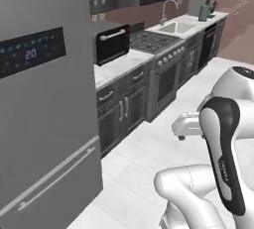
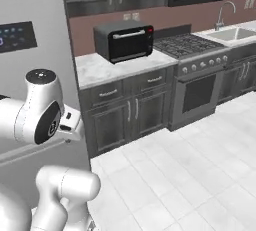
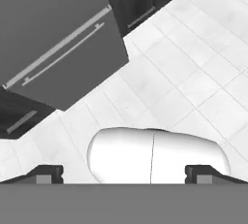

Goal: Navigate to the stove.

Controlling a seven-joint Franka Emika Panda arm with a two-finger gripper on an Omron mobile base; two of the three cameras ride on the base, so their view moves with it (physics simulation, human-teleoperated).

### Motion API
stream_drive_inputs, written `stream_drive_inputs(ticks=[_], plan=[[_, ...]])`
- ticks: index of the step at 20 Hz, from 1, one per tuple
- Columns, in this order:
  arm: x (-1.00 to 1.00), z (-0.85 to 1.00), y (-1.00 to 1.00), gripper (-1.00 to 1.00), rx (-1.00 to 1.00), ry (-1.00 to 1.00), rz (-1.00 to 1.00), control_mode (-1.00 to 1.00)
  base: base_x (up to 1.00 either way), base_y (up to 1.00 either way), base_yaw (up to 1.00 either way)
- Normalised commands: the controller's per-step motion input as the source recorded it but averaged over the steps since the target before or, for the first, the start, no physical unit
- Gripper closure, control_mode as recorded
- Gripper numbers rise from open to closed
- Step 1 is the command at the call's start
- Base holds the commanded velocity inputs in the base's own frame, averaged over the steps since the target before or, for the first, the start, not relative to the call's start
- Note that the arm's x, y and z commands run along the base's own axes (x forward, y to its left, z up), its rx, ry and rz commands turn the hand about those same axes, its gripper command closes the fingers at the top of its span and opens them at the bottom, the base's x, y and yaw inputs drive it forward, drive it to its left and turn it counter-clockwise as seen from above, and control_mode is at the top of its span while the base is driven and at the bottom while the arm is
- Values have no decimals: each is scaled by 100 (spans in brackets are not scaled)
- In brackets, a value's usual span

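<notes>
White floor tiles (image 3: 193,72) lie below my gripper (image 3: 124,173), whose two dark fingertips sit wide apart with nothing between them. One tall grey fridge (image 1: 44,109) with a blue display stands close on my left. Beyond it, one pale marble desk (image 2: 125,67) over dark cabinets (image 2: 125,112) carries one black toaster oven (image 2: 125,41). One stove (image 2: 195,70), with six silver knobs, adjoins that desk further right along the wall. One sink (image 2: 235,34) with a tap follows.
</notes>
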Motion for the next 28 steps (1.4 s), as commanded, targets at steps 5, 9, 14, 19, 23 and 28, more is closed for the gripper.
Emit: stream_drive_inputs(ticks=[5,9,14,19,23,28], plan=[[0,0,0,-100,0,0,0,100,1,-5,-94],[0,0,0,-100,0,0,0,100,57,-17,-69],[0,0,0,-100,0,0,0,100,100,-34,-16],[0,0,0,-100,0,0,0,100,100,-23,-8],[0,0,0,-100,0,0,0,100,100,4,-8],[0,0,0,-100,0,0,0,100,100,17,6]])
